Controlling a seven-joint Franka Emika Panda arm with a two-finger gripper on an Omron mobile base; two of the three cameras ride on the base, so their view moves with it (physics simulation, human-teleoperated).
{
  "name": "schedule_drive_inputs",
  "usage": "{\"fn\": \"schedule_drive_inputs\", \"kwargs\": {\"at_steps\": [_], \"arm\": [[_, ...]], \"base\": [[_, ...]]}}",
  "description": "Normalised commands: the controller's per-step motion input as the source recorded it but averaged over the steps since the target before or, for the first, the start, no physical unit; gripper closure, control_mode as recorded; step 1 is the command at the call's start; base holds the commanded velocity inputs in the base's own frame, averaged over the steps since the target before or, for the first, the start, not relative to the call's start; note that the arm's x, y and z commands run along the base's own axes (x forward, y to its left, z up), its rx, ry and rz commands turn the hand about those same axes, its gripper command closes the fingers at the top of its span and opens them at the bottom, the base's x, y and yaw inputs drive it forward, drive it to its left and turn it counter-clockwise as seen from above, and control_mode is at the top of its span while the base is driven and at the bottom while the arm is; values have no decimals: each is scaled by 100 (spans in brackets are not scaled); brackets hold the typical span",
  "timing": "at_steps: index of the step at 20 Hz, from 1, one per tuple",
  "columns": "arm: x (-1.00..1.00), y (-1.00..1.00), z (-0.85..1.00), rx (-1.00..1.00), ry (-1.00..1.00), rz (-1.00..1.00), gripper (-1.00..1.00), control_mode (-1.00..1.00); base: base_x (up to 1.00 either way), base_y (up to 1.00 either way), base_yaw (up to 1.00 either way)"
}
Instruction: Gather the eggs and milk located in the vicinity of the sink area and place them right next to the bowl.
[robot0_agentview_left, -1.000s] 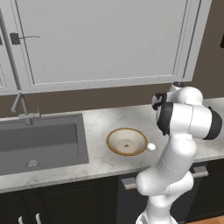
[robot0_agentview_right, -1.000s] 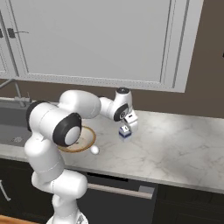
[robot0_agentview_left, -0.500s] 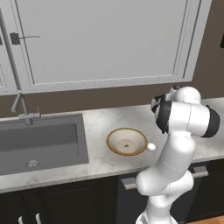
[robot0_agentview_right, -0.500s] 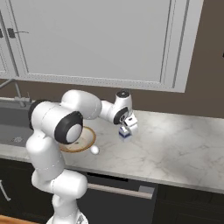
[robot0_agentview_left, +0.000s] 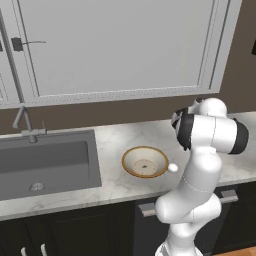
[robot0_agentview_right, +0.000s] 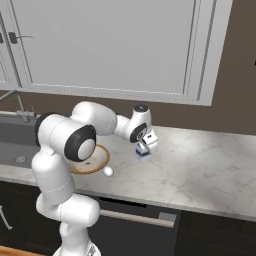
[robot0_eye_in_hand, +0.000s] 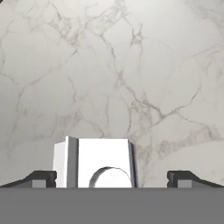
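Observation:
The milk (robot0_agentview_right: 143, 153), a small white carton with blue markings, stands on the marble counter (robot0_agentview_right: 200, 170) to the right of the bowl. My gripper (robot0_agentview_right: 146, 142) hangs just above it, open. In the hand view the milk's white top (robot0_eye_in_hand: 98, 162) sits between the dark fingertips (robot0_eye_in_hand: 41, 178) of the gripper (robot0_eye_in_hand: 113, 178), nearer the left one and well apart from the right one. The cream bowl (robot0_agentview_left: 145, 161) with its orange-brown rim rests right of the sink (robot0_agentview_left: 45, 162). One white egg (robot0_agentview_left: 173, 168) lies on the counter just past the bowl's right rim, and the egg (robot0_agentview_right: 108, 171) shows again beside the bowl (robot0_agentview_right: 95, 160).
A tall thin faucet (robot0_agentview_left: 22, 120) rises behind the sink. White wall cabinets (robot0_agentview_left: 115, 45) hang above the counter, and dark lower cabinets run below its front edge. My own arm covers part of the bowl in the right base view. Bare marble stretches to the right of the milk.
Almost nothing differs: the hand stays over the milk with its jaws open, shifted only very slightly. The carton, egg and bowl have not moved.

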Motion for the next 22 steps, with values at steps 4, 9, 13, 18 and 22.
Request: {"fn": "schedule_drive_inputs", "kwargs": {"at_steps": [4,9,13,18,22], "arm": [[0,0,-5,0,0,0,-100,-100],[0,0,-5,0,6,0,-100,-100],[0,0,0,0,0,0,100,-100],[0,0,0,0,0,0,100,-100],[0,0,0,0,0,0,100,-100]], "base": [[0,0,0],[0,0,0],[0,0,0],[0,0,0],[0,0,0]]}}
